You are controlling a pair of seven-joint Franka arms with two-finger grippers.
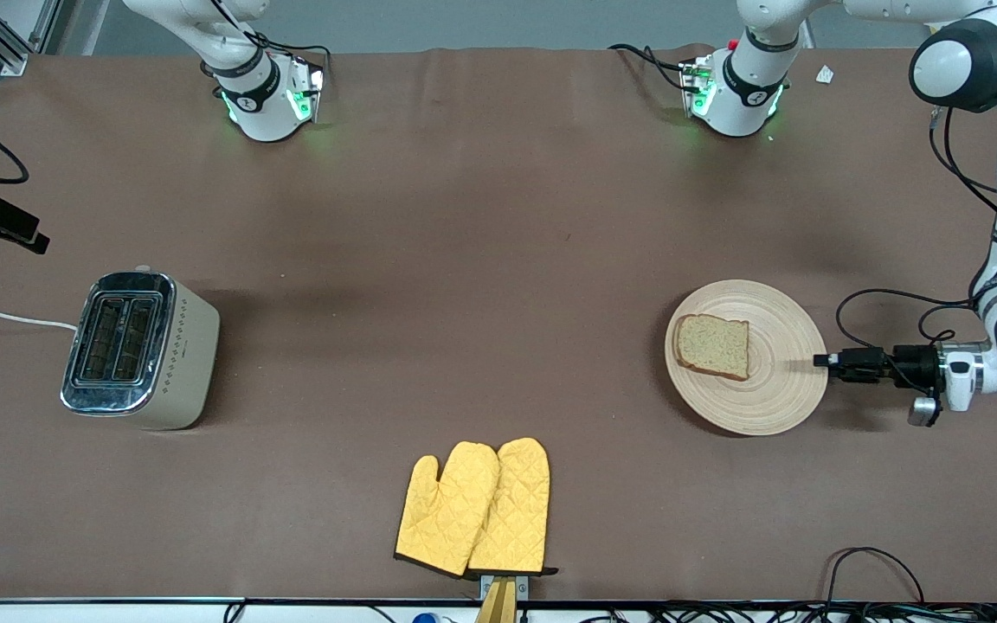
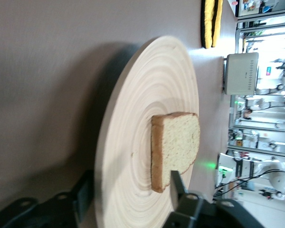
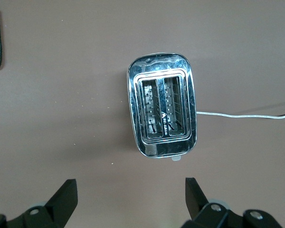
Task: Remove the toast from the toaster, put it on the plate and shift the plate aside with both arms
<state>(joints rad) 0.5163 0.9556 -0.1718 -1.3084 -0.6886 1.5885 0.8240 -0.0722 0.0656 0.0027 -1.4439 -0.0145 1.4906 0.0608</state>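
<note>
Quilted yellow mitts (image 1: 474,509); square toast (image 1: 712,346) on grooved round wooden plate (image 1: 767,398).

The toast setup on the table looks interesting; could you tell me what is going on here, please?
The toast already lies on the wooden plate toward the left arm's end of the table. The left gripper is moving by the plate's rim, its fingers opening. The right gripper hangs open above the toaster, whose slots look empty. A pair of yellow oven mitts lies nearer the front camera.
</note>
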